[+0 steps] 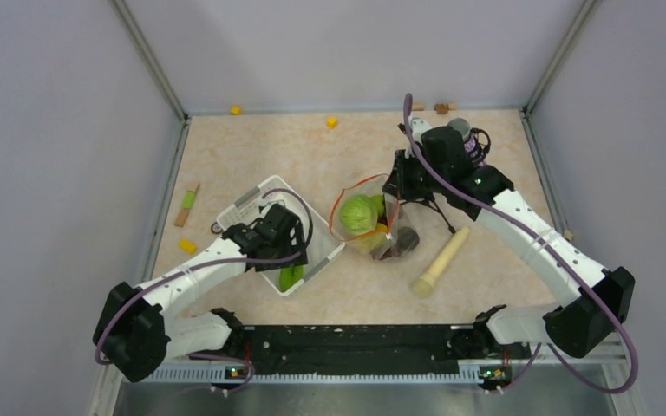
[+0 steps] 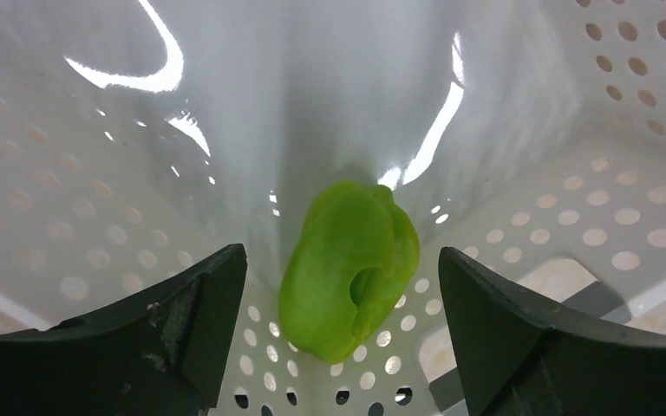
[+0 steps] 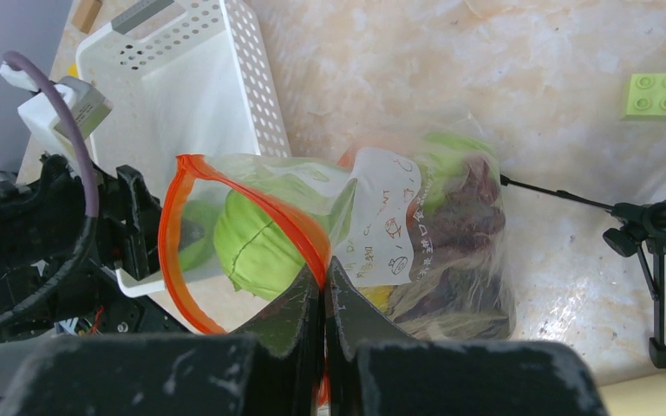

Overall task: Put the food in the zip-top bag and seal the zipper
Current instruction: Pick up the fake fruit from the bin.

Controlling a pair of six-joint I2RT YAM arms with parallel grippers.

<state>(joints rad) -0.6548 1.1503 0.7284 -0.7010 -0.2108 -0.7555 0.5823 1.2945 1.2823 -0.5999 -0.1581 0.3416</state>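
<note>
The clear zip-top bag (image 1: 373,227) stands open in the middle, its red-orange zipper (image 1: 336,208) forming a loop. Inside are a green cabbage (image 1: 360,212), dark grapes (image 3: 473,212) and a yellow piece. My right gripper (image 1: 392,201) is shut on the zipper strip (image 3: 173,251) at the mouth's rim, as the right wrist view (image 3: 323,282) shows, and holds the bag (image 3: 416,234) open. My left gripper (image 1: 293,256) is open inside the white basket (image 1: 241,201), its fingers on either side of a green bell pepper (image 2: 347,264) without touching it.
A beige wooden rod (image 1: 440,260) lies right of the bag. A small black tripod (image 3: 650,234) stands beside the bag. Yellow blocks (image 1: 332,121) lie at the back and left of the basket. A green toy brick (image 3: 663,94) lies on the table.
</note>
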